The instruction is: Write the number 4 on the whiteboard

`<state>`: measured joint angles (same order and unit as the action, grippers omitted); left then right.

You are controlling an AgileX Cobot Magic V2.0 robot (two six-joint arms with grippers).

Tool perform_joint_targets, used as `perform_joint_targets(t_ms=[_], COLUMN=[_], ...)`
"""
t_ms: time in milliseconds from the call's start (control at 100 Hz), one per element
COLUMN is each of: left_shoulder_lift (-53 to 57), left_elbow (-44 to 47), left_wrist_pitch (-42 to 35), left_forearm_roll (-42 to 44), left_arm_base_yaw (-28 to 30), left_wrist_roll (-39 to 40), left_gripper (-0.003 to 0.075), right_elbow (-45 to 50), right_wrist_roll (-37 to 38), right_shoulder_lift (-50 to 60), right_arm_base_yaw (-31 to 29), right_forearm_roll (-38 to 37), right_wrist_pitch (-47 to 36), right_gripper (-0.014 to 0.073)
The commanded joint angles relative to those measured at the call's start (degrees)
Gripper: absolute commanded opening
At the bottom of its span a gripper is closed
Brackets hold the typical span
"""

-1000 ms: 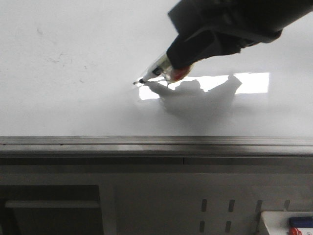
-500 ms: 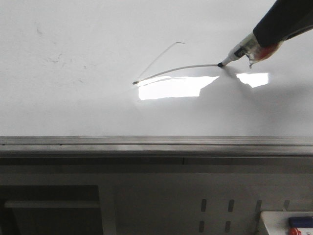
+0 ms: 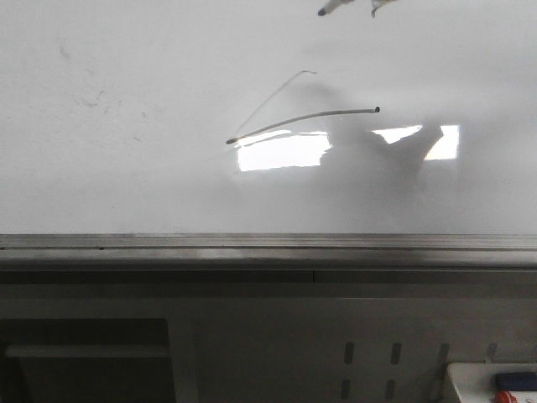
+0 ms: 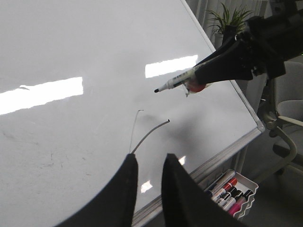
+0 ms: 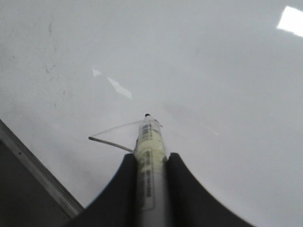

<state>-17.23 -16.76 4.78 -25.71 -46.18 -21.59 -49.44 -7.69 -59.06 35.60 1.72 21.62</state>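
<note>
Under both grippers, whiteboard (image 3: 126, 168): we see it flat, grey strip along its near edge.
Number 4 (image 3: 294, 113): slanted stroke and crossbar only, below the marker's tip, just beyond our left fingertips.
Right gripper (image 5: 149, 163): clamped on the marker (image 4: 177, 82), tip lifted off the board.
Left gripper (image 4: 147, 163): narrowly parted, holding nothing.

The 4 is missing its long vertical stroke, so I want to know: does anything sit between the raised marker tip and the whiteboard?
Nothing visible does. The marker tip hangs over bare whiteboard beyond the crossbar.
</note>
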Motion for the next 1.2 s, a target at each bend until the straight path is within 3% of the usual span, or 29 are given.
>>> perform_joint_targets(t_ms=[0,330,790,940,1190], left_shoulder_lift=[-0.39,-0.39,-0.39,-0.39,-0.39], left_elbow=[-1.52,-1.52,-1.52,-1.52,-1.52], left_wrist_pitch=[-4.39,-4.39,-4.39,-4.39,-4.39], left_forearm_roll=[-0.67,-0.67,-1.35,-1.35,-2.15], left_arm_base_yaw=[0.02,0.02,0.02,0.02,0.02], left_wrist_roll=[0.56,0.56,0.56,0.56,0.56], left_gripper=[0.0103,0.0103,0.0103,0.0103,0.0103], right_elbow=[-2.0,-2.0,-1.9,1.09,8.32], right_wrist_roll=[0.06,0.06,0.06,0.06,0.06], right_shoulder_lift=[-1.48,-5.74,-6.21,-6.33,-6.33], right_arm_base_yaw=[0.06,-0.05,-2.34,-0.84,2.88], right_forearm_roll=[-1.14,-2.1,-3.38,3.71,4.58], right_wrist_pitch=[-4.3,-8.15,-1.08,4.5,1.1], right_gripper=[-0.006,-0.0064,-0.0064,-0.0064,-0.0064])
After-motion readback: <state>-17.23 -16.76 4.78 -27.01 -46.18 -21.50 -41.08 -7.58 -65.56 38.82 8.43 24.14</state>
